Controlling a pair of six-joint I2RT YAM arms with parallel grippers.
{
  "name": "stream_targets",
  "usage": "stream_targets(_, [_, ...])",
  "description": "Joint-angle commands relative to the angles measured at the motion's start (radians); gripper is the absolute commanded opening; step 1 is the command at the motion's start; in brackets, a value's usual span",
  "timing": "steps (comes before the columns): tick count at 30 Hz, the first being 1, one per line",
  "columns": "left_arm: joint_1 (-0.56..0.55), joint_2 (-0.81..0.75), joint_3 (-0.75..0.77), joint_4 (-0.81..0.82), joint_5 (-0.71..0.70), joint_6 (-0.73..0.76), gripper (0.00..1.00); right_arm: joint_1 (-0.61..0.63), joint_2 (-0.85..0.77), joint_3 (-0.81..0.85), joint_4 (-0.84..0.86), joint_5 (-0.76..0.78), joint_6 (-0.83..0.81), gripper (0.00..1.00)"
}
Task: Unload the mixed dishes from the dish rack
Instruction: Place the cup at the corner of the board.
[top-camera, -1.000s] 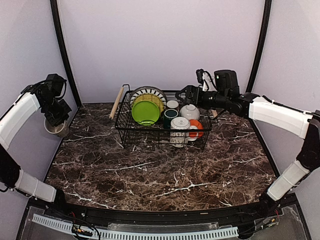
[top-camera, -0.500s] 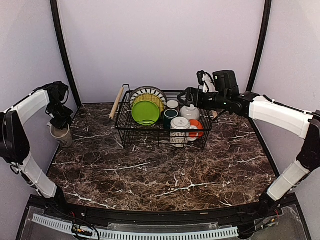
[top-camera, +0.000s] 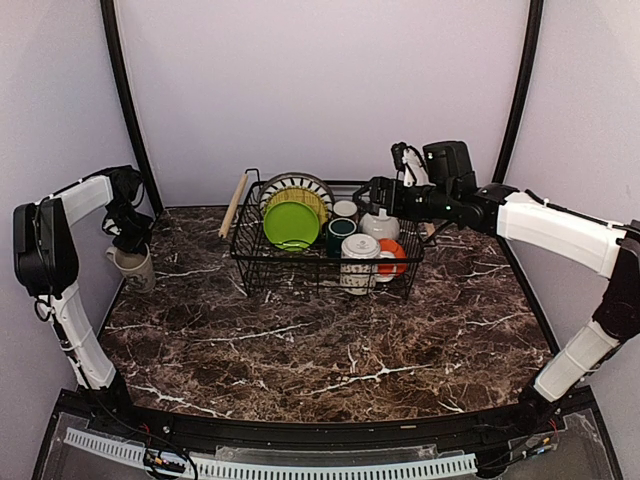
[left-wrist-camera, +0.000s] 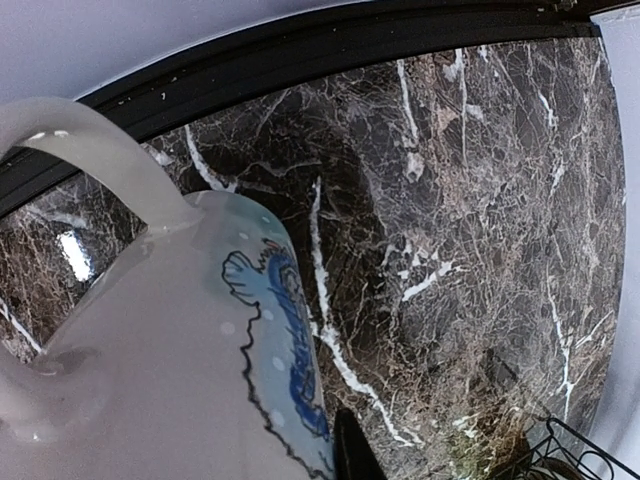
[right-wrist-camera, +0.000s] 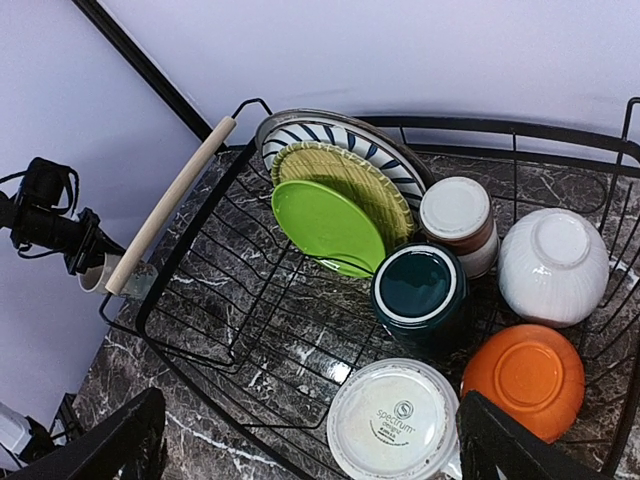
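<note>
Left pincer (top-camera: 130, 246) tight on rim of pale mug (top-camera: 135, 270); right pincer (top-camera: 372, 190) wide apart, empty, above dish rack (top-camera: 300, 272).

Overhead and wrist views.
The table (top-camera: 330, 350) is overlooked from behind; the rack (top-camera: 300, 272) is shared with the right wrist's downward view; the mug (left-wrist-camera: 170, 360) is framed closely by the left.

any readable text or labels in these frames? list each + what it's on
"spectrum": printed by a round logo on the base of the upturned pale mug in the dish rack.
Smaller line under it: too small to read.
Left-side mug: only a blue drawing, no words.
</note>
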Motion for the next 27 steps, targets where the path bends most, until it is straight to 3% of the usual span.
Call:
stream_targets(1, [0.024, 0.008, 0.055, 0.008, 0.017, -0.043, 0.01, 0.018, 0.015, 0.031, 0.005, 0.02, -0.003, 0.99])
stream_targets(5, [0.029, 0.015, 0.049, 0.005, 0.023, -0.047, 0.01, 0.024, 0.025, 0.037, 0.003, 0.026, -0.004, 0.99])
stream_targets(7, [0.036, 0.019, 0.037, 0.004, 0.046, -0.055, 0.07, 0.025, 0.03, 0.04, 0.003, 0.029, -0.006, 0.99])
stream_targets(11, [0.04, 0.025, 0.028, 0.008, 0.065, -0.054, 0.32, 0.027, 0.043, 0.051, 0.003, 0.025, -0.009, 0.99])
stream_targets(14, [0.046, 0.023, 0.037, 0.005, 0.057, -0.04, 0.6, 0.029, 0.047, 0.054, 0.001, 0.027, -0.013, 0.99])
stream_targets(16, [0.049, 0.019, 0.046, 0.002, 0.049, -0.025, 0.67, 0.03, 0.045, 0.053, -0.001, 0.032, -0.016, 0.99])
stream_targets(21, [0.05, -0.026, 0.065, 0.018, 0.031, 0.041, 0.8, 0.032, 0.043, 0.05, -0.003, 0.039, -0.019, 0.99])
stream_targets(27, [0.049, -0.147, 0.035, 0.167, 0.111, 0.22, 0.85, 0.032, 0.049, 0.051, -0.004, 0.042, -0.023, 0.99])
